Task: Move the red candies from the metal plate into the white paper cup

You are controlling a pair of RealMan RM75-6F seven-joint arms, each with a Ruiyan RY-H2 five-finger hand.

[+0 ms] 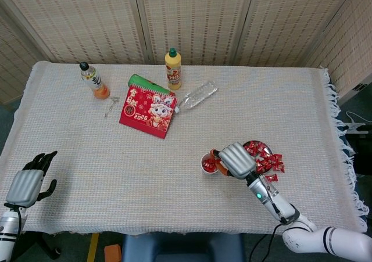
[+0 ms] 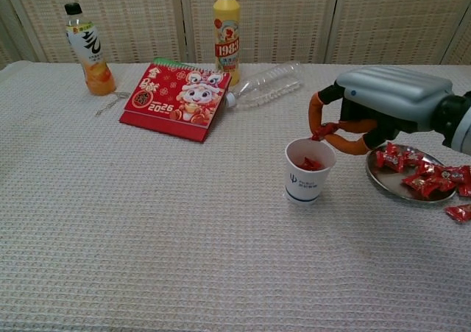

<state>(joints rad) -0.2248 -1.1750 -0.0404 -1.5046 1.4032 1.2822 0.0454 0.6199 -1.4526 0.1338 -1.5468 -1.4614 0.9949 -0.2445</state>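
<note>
My right hand (image 2: pixel 375 107) hovers over the rim of the white paper cup (image 2: pixel 309 170) and pinches a red candy (image 2: pixel 321 132) between thumb and a finger. In the head view the same right hand (image 1: pixel 235 160) sits just right of the cup (image 1: pixel 208 163). A red candy lies inside the cup. The metal plate (image 2: pixel 394 182) to the right holds several red candies (image 2: pixel 427 177); the plate (image 1: pixel 256 147) shows partly behind the hand from above. One candy (image 2: pixel 459 213) lies on the cloth beside the plate. My left hand (image 1: pixel 30 179) hovers over the table's front left corner, fingers apart, holding nothing.
At the back stand an orange drink bottle (image 1: pixel 94 81) and a yellow bottle (image 1: pixel 172 68). A red calendar (image 1: pixel 147 107) and a clear plastic bottle lying on its side (image 1: pixel 196 95) are near them. The tablecloth's fringed right edge (image 1: pixel 340 134) is well away from the plate.
</note>
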